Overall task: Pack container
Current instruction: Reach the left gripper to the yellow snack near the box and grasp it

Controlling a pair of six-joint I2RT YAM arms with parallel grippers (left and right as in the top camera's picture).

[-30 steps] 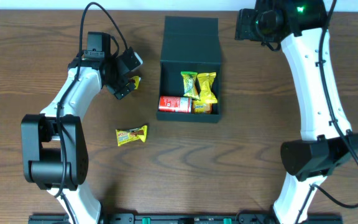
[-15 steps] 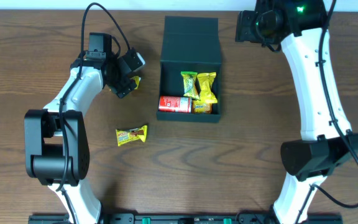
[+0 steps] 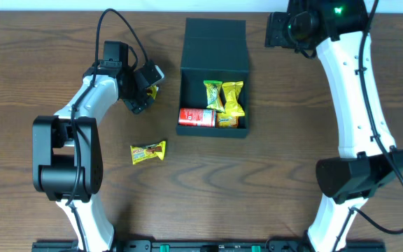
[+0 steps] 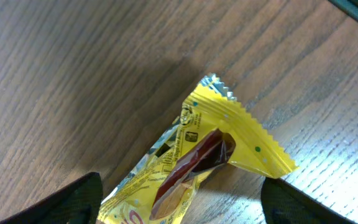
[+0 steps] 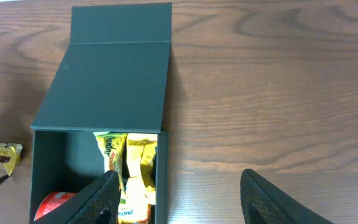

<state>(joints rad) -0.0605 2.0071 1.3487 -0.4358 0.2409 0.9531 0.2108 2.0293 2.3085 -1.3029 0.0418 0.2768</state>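
The dark teal-green container (image 3: pixel 214 43) stands open at the table's middle back, its lid folded flat behind it. It holds green and yellow snack packets (image 3: pixel 224 97) and a red can (image 3: pixel 196 116). My left gripper (image 3: pixel 144 89) is open, low over a yellow snack packet (image 3: pixel 153 91) left of the container. In the left wrist view that packet (image 4: pixel 210 158) lies on the wood between the two fingers (image 4: pixel 179 208). My right gripper (image 3: pixel 280 29) is open and empty, high to the right of the container (image 5: pixel 114 74). In the right wrist view its fingers (image 5: pixel 185 199) frame the box's right wall.
A second yellow snack packet (image 3: pixel 148 152) lies on the wooden table in front of the left gripper. The right arm's base (image 3: pixel 355 175) stands at the right, the left arm's base (image 3: pixel 129 245) at the left.
My left arm has shifted a little to the right, bringing the gripper closer over the yellow packet. The right arm and the container have not moved.
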